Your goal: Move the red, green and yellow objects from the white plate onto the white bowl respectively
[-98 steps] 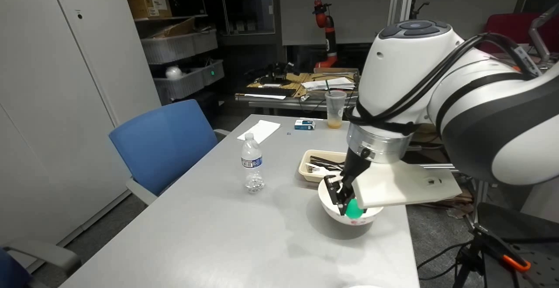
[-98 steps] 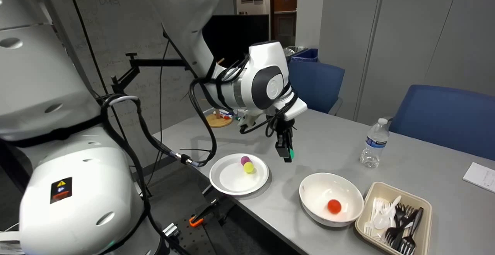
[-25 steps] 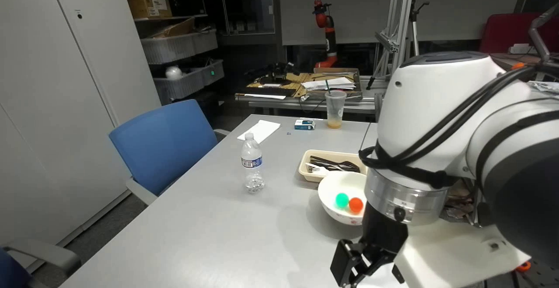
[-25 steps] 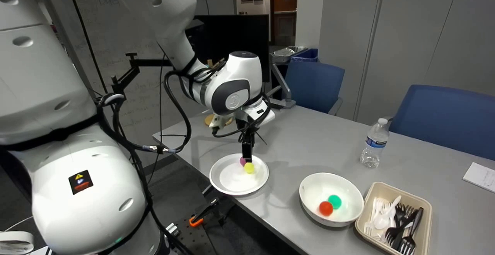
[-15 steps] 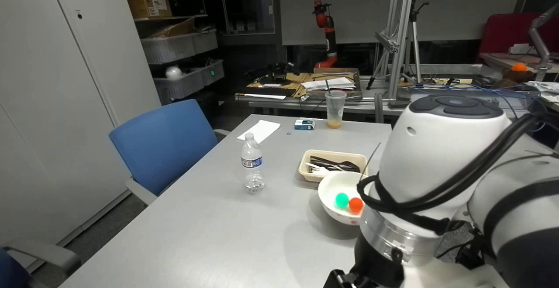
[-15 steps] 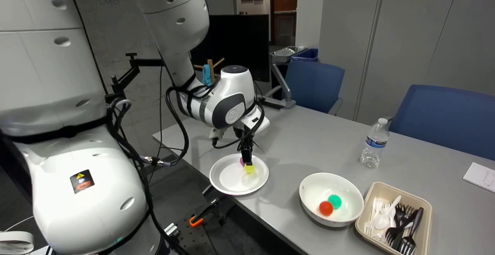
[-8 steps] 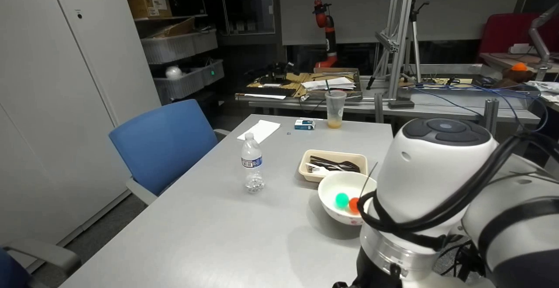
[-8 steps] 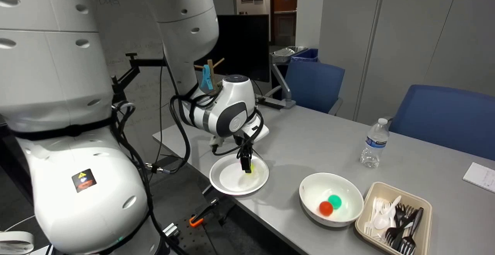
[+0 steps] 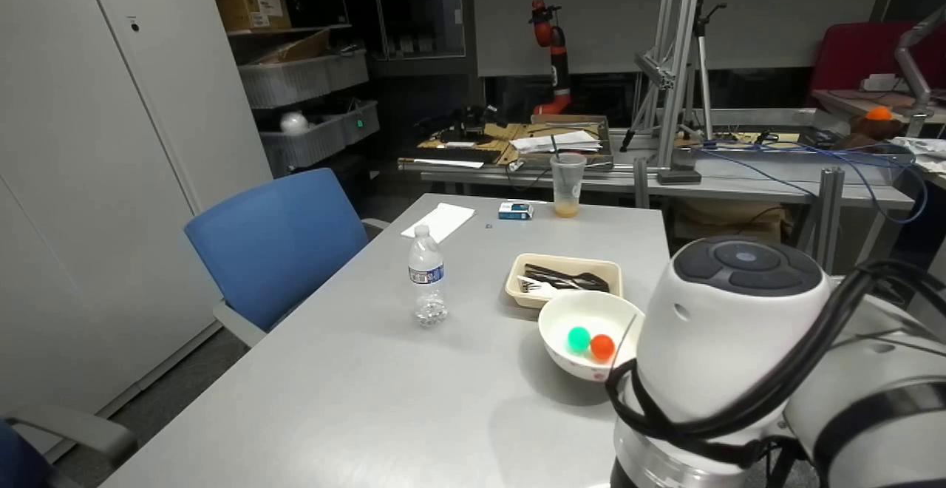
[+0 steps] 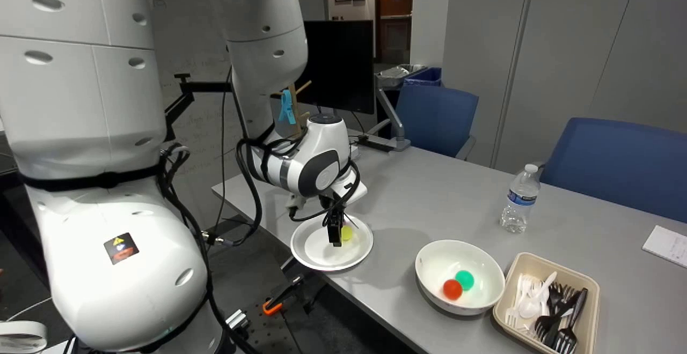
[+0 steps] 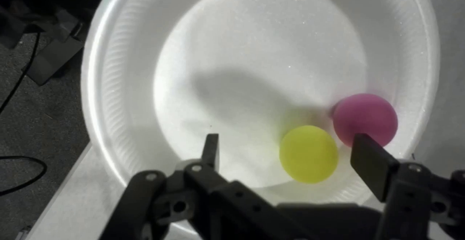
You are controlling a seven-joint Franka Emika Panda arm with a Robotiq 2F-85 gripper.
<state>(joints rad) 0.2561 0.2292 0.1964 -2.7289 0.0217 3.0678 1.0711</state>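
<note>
The yellow ball (image 11: 308,154) rests on the white plate (image 11: 254,36). My gripper (image 11: 287,136) is low over that plate, its jaws wide apart, one finger to either side of the yellow ball. The ball sits nearer the right-hand finger (image 11: 372,165), with gaps visible on both sides. In both exterior views the red ball (image 10: 452,289) and the green ball (image 10: 464,279) lie together inside the white bowl (image 10: 437,260). An exterior view shows the gripper's dark fingers (image 10: 334,233) partly in front of the yellow ball; elsewhere the fingertips fall below the picture's edge.
Close beside the yellow ball is a pink ball (image 11: 367,118), partly covered by the right-hand finger. A tan tray of cutlery (image 10: 587,311) stands next to the bowl. Beyond them is a water bottle (image 10: 519,198). The table edge (image 10: 370,314) runs near the plate.
Earlier the gripper held the green ball near the bowl; that ball now lies in the bowl beside the red one. The gripper has moved over to the plate and come down around the yellow ball.
</note>
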